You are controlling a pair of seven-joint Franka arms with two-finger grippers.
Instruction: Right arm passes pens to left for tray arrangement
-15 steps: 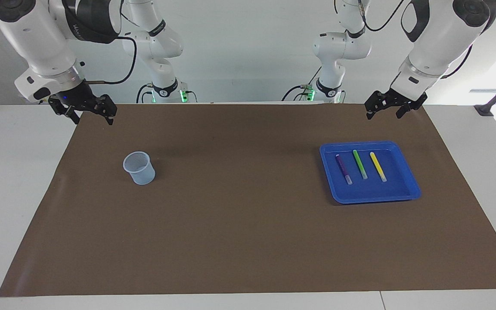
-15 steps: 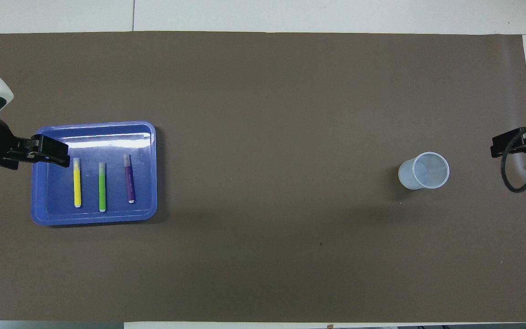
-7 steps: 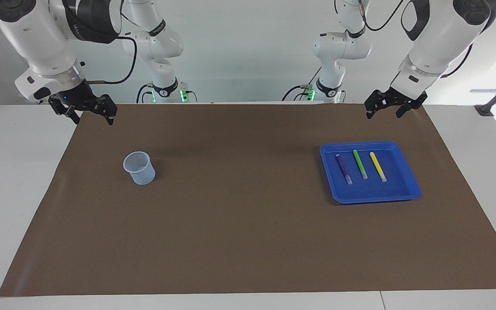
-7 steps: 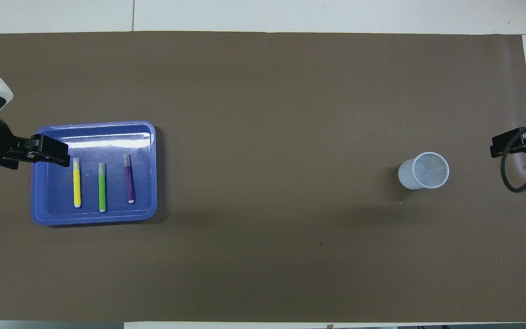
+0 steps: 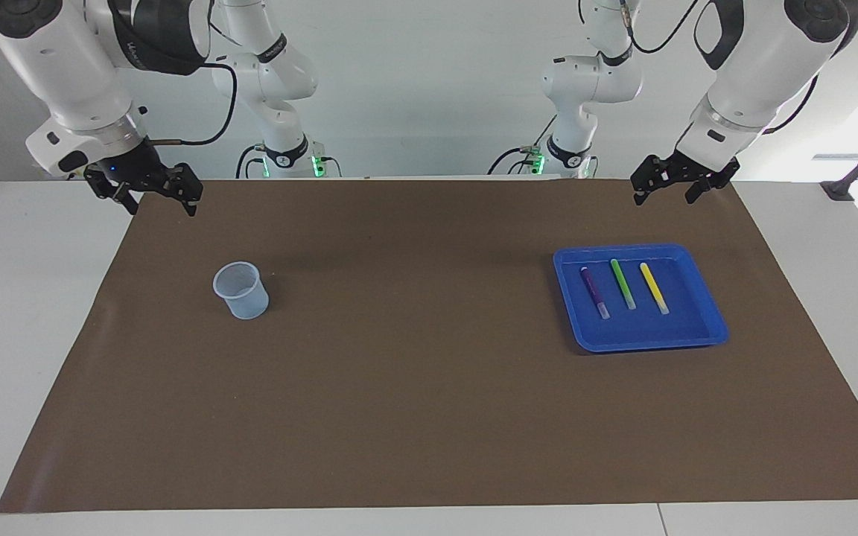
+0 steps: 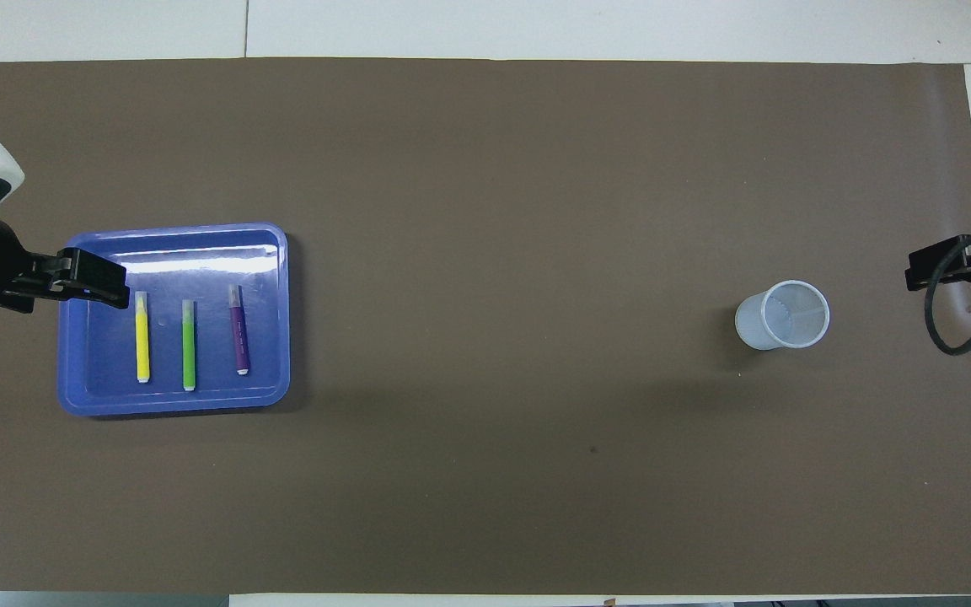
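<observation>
Three pens: short slim plastic marker pens, a purple pen [image 5: 593, 292], a green pen [image 5: 623, 284] and a yellow pen [image 5: 654, 288], are laid flat side by side in the tray, apart from one another.
Pen axes: all three long axes are run roughly parallel, from nearer the robots to farther from them; each whitish end is pointed away from the robots.
Pen order: the yellow pen is set toward the left arm's end, the green pen between, the purple pen toward the table's middle.
Tray: a shallow glossy bright blue plastic tray [image 5: 710, 311], roughly square with rounded corners and a raised rim, is placed on the mat at the left arm's end.
Mat: a matte brown sheet [image 5: 414, 402] is spread over the white table [image 5: 19, 298].
Cup: a small translucent bluish ribbed plastic cup [image 5: 240, 290] is stood upright at the right arm's end.
Left gripper [image 5: 673, 189]: held raised over the mat's edge, jaws spread, nothing gripped.
Right gripper [image 5: 155, 198]: held raised over the mat's edge, jaws spread, nothing gripped.
</observation>
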